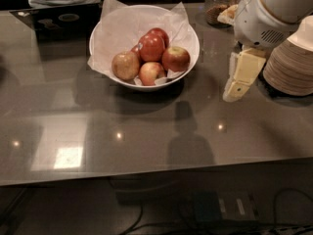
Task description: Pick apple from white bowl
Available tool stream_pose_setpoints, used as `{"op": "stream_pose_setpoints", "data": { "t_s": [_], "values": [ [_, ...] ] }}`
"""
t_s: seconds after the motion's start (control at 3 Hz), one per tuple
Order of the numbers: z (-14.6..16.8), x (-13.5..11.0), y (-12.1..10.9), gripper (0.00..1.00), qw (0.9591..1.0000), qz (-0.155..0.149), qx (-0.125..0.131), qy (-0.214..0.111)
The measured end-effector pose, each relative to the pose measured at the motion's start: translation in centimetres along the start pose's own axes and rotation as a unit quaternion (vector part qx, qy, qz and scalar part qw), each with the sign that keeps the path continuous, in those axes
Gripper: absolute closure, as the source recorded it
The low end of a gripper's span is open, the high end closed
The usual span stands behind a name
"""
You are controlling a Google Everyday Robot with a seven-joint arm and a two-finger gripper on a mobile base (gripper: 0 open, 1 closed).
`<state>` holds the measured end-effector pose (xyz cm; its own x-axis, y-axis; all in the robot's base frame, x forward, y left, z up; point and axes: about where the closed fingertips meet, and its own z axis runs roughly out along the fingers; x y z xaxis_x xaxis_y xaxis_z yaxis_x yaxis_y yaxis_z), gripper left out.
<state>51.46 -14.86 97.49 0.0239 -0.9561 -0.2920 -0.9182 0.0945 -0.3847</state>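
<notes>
The white bowl (146,86) stands on the grey table at the back centre, lined with crinkled white paper. Several apples lie in it. The deep-red glossy apple (151,47) sits on top in the middle, with a small pale sticker on its left side. A yellowish-brown apple (125,65) lies to its left and blushed apples lie to its right (176,58) and front (150,72). My gripper (235,91) hangs from the white arm at the right, pointing down well above the table, to the right of the bowl and apart from it. It holds nothing.
A stack of pale paper plates (292,65) stands right beside the arm at the right edge. A glass jar (219,4) stands behind it. A dark tray (56,18) lies at the back left. The table's front edge (156,176) runs across below.
</notes>
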Motion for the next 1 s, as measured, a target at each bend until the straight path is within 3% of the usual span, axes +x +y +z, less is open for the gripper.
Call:
{"op": "stream_pose_setpoints", "data": {
  "t_s": [0.33,0.67,1.0],
  "values": [
    [-1.0,-1.4,-1.4,0.0,0.9995,-0.016,0.01,-0.027],
    [-1.0,-1.4,-1.4,0.0,0.9995,-0.017,0.01,-0.027],
    [-0.2,-2.5,-2.6,0.0,0.9979,-0.026,0.03,-0.05]
  ]
}}
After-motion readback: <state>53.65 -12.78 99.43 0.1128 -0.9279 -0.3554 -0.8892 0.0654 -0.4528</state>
